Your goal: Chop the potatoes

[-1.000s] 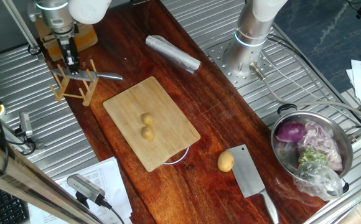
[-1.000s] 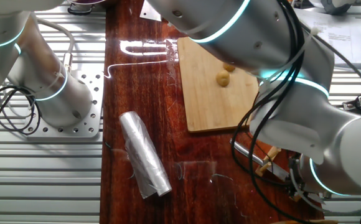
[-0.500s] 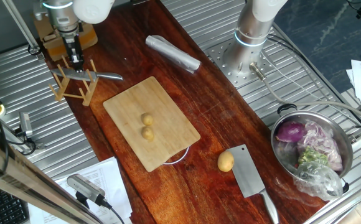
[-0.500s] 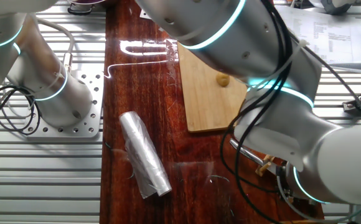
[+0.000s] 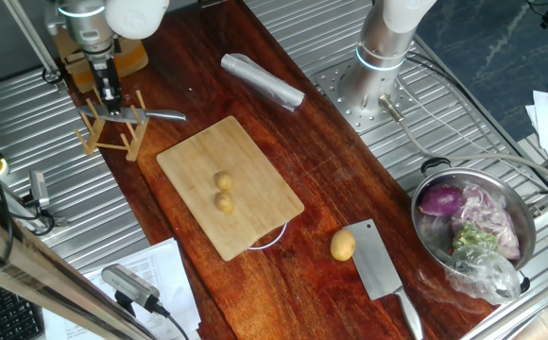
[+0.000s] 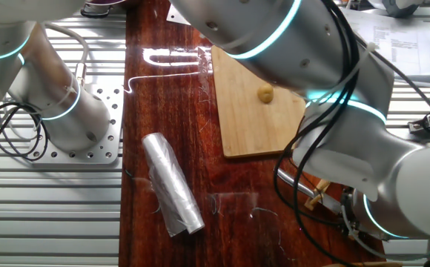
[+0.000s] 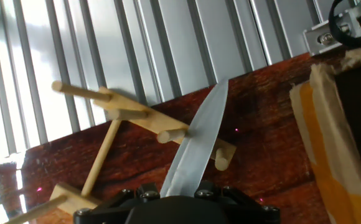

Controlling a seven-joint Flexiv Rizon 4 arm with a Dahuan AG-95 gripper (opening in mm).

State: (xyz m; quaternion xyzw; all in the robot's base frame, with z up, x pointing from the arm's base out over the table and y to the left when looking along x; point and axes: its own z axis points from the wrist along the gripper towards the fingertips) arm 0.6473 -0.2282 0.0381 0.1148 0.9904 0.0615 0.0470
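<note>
Two potatoes (image 5: pixel 223 191) sit touching each other near the middle of the cutting board (image 5: pixel 189 165), at the centre of one fixed view. My claw (image 5: pixel 111 98) is well apart from them in the upper left of the frame, down at the wooden rack (image 5: pixel 113 131), where a knife (image 5: pixel 156 116) lies across the pegs with its blade pointing left. From here I cannot tell how wide my fingers stand. A foil roll (image 5: pixel 262 80) lies at the upper centre. A larger potato (image 5: pixel 343 246) sits at the lower right, just beside a cleaver (image 5: pixel 378 264), and a metal pot (image 5: pixel 529 227) with a purple onion (image 5: pixel 440 200) stands at the far right.

In the other fixed view my arm fills the upper and right parts of the frame. Only one small potato (image 6: pixel 265 93) shows on the board (image 6: pixel 245 111), at upper centre; the other is hidden behind my arm. The foil roll (image 6: pixel 172 184) lies at lower centre on the dark wooden table (image 6: pixel 148 89).

In the hand view the knife blade (image 7: pixel 196 140) rises from the bottom centre, straight out of my claw's body, and crosses the rack (image 7: pixel 121 115). My fingertips are out of sight below the frame, so whether they are clamped on the knife I cannot tell.
</note>
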